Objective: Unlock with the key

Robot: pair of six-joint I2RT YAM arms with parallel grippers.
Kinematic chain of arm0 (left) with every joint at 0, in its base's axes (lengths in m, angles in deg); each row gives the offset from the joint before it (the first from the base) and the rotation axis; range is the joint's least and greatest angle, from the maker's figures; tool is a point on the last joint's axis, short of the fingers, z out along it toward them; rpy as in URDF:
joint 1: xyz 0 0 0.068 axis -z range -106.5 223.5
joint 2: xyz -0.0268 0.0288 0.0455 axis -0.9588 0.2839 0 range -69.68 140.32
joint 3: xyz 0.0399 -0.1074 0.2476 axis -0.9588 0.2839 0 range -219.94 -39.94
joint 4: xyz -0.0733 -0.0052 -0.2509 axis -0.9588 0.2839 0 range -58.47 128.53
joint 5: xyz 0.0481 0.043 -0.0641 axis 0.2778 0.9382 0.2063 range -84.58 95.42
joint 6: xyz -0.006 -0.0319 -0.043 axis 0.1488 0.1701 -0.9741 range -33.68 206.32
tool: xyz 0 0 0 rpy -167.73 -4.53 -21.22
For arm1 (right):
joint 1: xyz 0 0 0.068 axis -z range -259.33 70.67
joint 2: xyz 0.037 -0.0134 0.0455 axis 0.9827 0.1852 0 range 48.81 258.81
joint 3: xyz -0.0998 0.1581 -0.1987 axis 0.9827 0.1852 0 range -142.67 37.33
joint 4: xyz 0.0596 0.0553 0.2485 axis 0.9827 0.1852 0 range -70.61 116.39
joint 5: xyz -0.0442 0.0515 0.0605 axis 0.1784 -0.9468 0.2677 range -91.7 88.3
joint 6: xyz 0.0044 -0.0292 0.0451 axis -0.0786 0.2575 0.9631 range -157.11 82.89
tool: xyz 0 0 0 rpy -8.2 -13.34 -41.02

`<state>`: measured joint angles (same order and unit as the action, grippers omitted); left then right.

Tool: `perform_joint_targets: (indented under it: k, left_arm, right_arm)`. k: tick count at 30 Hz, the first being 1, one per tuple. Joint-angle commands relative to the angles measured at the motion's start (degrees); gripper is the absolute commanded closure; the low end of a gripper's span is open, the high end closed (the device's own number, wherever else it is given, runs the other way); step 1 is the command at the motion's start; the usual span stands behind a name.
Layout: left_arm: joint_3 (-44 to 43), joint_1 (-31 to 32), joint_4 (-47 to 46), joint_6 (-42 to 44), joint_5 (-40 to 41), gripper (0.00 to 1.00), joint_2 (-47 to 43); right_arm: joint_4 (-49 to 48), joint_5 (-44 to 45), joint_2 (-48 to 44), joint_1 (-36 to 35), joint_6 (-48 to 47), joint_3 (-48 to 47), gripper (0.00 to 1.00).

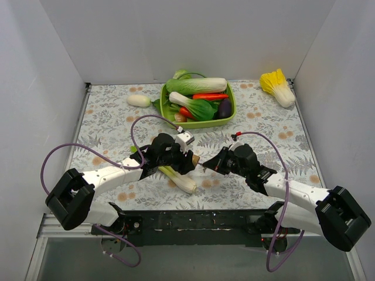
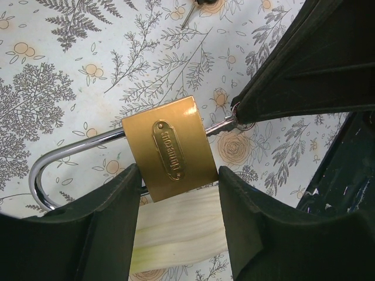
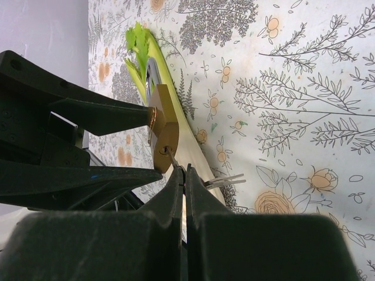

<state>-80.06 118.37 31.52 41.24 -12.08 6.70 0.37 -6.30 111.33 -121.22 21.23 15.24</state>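
Holding the brass padlock (image 2: 170, 146) by its flat sides, my left pincer (image 2: 179, 175) is clenched on the body just above a pale vegetable stalk (image 2: 176, 234) lying on the table (image 2: 58, 70). My right pincer (image 3: 184, 175) is clamped on the key (image 3: 170, 157), whose blade sits in the keyhole on the end face of the lock; spare keys of the bunch stick out beside the fingers. The shackle (image 2: 44, 170) looks seated in the body, so I judge the lock not yet open.

The turn is where I could lose it. The key is tiny and pinched only at its head, so if I twist off its axis it may slip in the fingers or bend instead of turning the cylinder. The lock is held by smooth brass faces, so torque could rotate it in the left grip, or pull the key out half-turned.
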Motion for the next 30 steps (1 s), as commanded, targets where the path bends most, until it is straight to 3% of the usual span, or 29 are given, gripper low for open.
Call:
perform_joint_targets:
  k: [1, 16, 25, 27, 28, 29, 30]
  left_arm:
    - [-2.2, 4.4, -7.7, -1.9, -16.8, 1.00, -5.1]
    - [-2.1, 6.1, -8.8, -2.7, -16.8, 1.00, -4.3]
    - [-3.7, 6.1, -5.4, -3.6, -7.0, 1.00, -1.9]
    - [-4.3, 6.1, -4.1, -3.5, -4.3, 0.86, -2.3]
    - [-4.3, 6.1, -3.7, -4.3, -0.2, 0.75, -2.6]
    - [-4.5, 6.0, -3.3, -5.2, 2.2, 0.51, -2.7]
    - [-5.1, 6.0, -1.8, -6.2, 4.1, 0.45, -2.6]
  right_arm:
    - [-7.0, 5.0, 2.8, 1.0, 1.0, -2.1, 0.99]
    - [-11.5, 3.2, 7.8, 0.7, 1.7, -4.5, 0.99]
    - [-12.2, 3.2, 7.5, 0.4, 1.9, -1.7, 0.99]
    - [-11.6, 3.3, 6.8, 0.4, 1.6, -1.3, 0.99]
    - [-11.0, 3.4, 6.0, 0.5, 1.3, -0.9, 0.99]
    - [-10.9, 3.5, 5.7, 0.4, 1.3, -0.3, 0.99]
    - [-10.7, 3.5, 5.2, 0.3, 1.3, -0.1, 0.99]
